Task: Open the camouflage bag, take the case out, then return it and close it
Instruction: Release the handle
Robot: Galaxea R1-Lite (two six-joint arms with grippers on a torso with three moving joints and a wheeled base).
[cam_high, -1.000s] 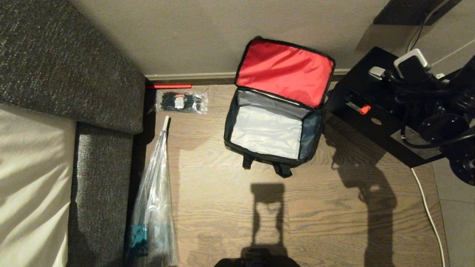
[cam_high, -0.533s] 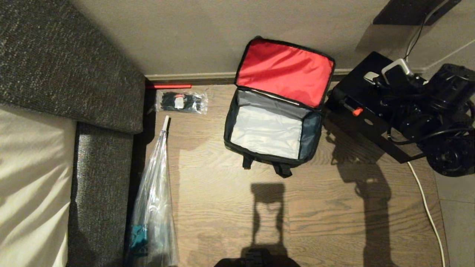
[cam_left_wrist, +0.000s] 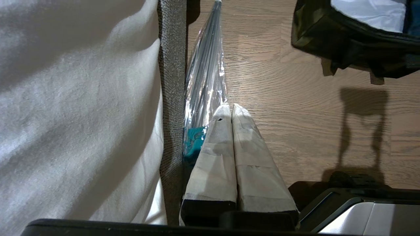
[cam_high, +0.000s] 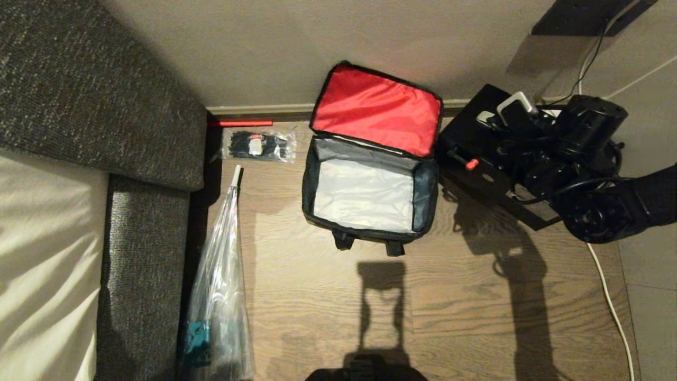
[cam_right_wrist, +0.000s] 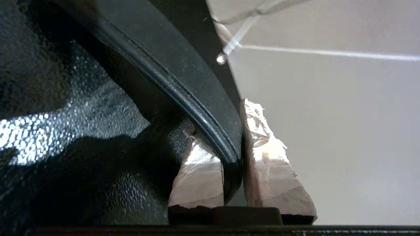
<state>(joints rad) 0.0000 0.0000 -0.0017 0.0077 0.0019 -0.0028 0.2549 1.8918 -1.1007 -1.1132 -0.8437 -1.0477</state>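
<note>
The camouflage bag (cam_high: 426, 190) lies open on the wooden floor, its red lid lining (cam_high: 375, 108) leaning back against the wall and its pale grey interior empty. Just right of it the black case (cam_high: 476, 143), with a small red latch (cam_high: 472, 164), hangs tilted and close against the bag's right side. My right gripper (cam_high: 515, 114) is shut on the case's black handle (cam_right_wrist: 197, 98), one taped finger on each side of it. My left gripper (cam_left_wrist: 226, 109) is shut and empty, parked low by the sofa edge. A corner of the bag (cam_left_wrist: 354, 46) also shows in the left wrist view.
A dark grey sofa (cam_high: 106, 106) with a white sheet (cam_high: 47, 254) fills the left. A clear plastic umbrella (cam_high: 219, 296) lies along it, and a packet of black ties (cam_high: 258, 144) sits by the wall. A white cable (cam_high: 608, 296) runs along the right.
The right arm has carried the case leftward to the bag. The bag, lid included, has slid a little to the left on the floor. The left arm has not moved.
</note>
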